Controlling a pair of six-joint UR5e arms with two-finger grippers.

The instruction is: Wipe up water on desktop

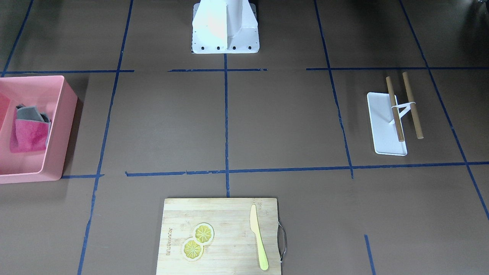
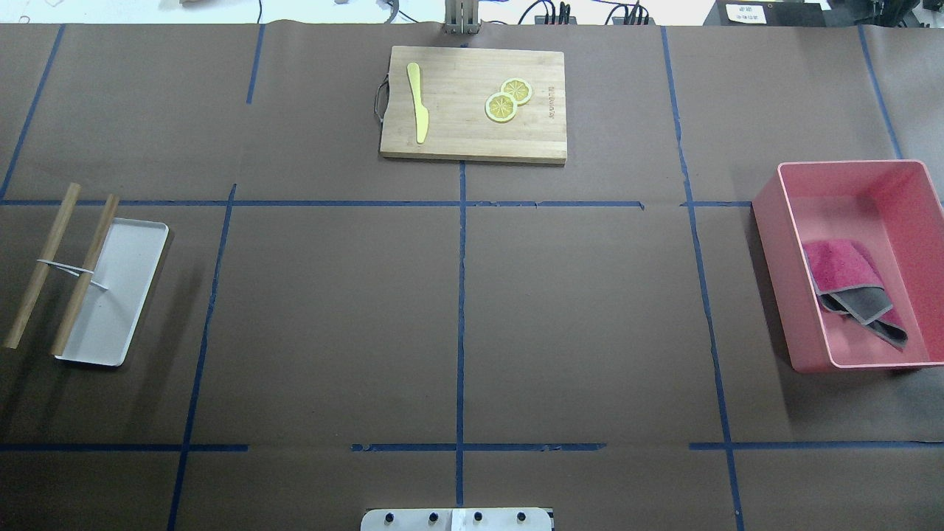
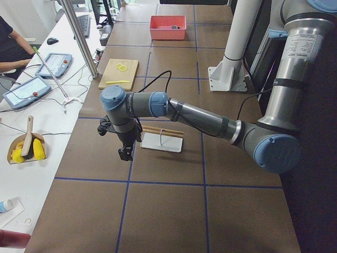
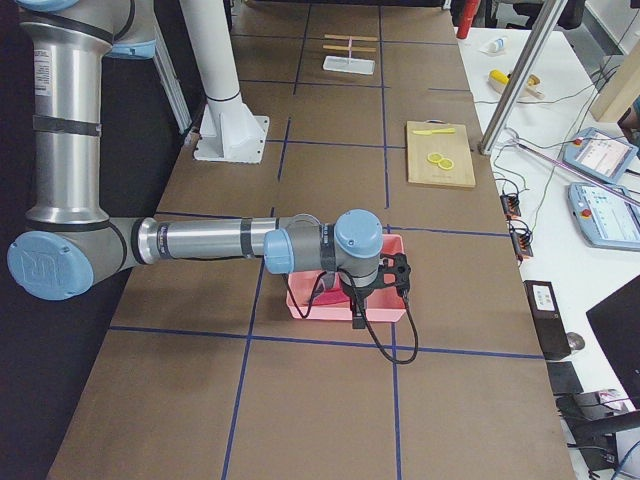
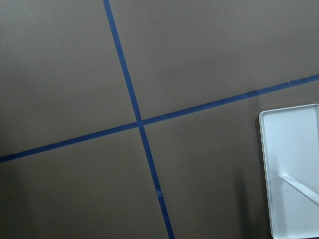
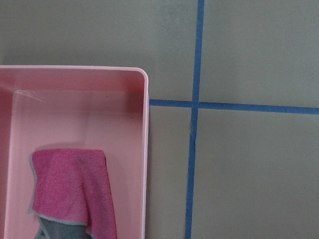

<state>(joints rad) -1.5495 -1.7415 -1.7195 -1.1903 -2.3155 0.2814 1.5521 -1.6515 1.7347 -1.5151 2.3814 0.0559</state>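
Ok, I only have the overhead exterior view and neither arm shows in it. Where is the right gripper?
Observer: In the exterior right view, the right gripper hangs by the pink bin, about over its near edge.
Operator: Does its wrist camera pick up the cloth?
Observer: Yes. The pink and grey cloth lies inside the bin, at the lower left of the right wrist view.
Operator: And the left gripper?
Observer: In the exterior left view, the left gripper hangs above the desktop, next to the white tray. I cannot tell whether it is open or shut.
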